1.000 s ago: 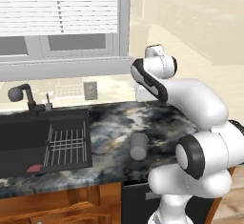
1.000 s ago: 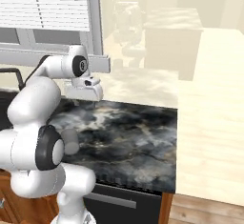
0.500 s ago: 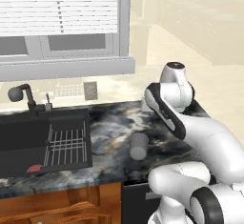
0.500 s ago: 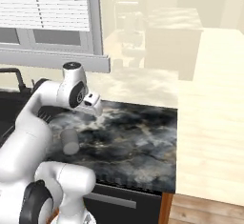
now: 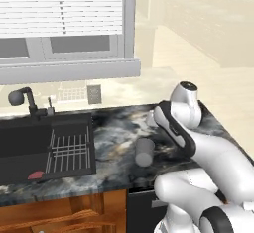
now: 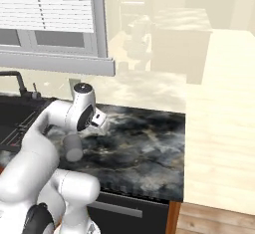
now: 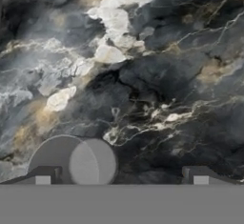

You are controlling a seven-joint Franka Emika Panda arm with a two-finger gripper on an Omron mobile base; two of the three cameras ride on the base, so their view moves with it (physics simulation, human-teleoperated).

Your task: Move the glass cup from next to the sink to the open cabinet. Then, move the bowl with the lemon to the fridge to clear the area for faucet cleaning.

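Note:
The glass cup is a small greyish tumbler standing on the dark marbled counter, right of the black sink and its wire rack. The black faucet rises behind the sink. My gripper hangs open over the counter, nothing between its fingers. In the hand view the glass cup sits at the bottom left, close to the left fingertip. From the right base view the hand is just above and behind the glass cup. The bowl, lemon, fridge and cabinet are out of view.
A window with white blinds and a wall outlet stand behind the counter. A small red object lies in the sink. Wooden base cupboards run below. The counter ends at its right edge.
The arm has folded down from a raised pose, bringing the hand low over the counter near the glass cup. The cup has not moved. The jaws stay open.

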